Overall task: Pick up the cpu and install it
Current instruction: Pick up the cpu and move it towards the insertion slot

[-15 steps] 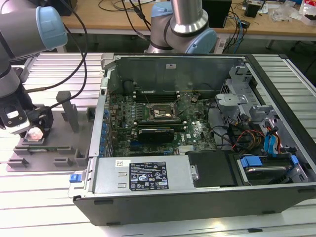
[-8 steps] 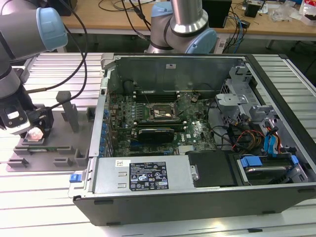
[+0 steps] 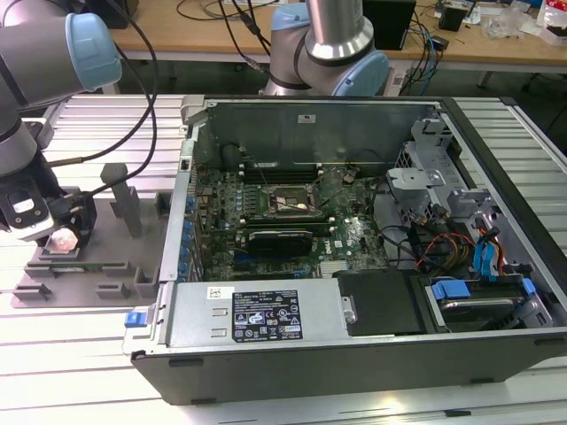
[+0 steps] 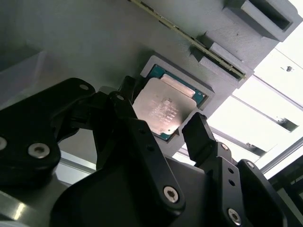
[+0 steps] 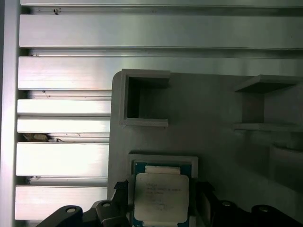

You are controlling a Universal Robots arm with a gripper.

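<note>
Your claw point(image 3: 60, 232) hangs over the grey fixture tray point(image 3: 106, 266), near the tabletop point(image 3: 80, 354) edge on the exterior view's left. In both wrist views its released fingers point(image 4: 196, 127) straddle the cpu point(image 4: 158, 109), which lies flat in the tray's square recess. The open computer case point(image 3: 354, 365) stands to the right
</note>
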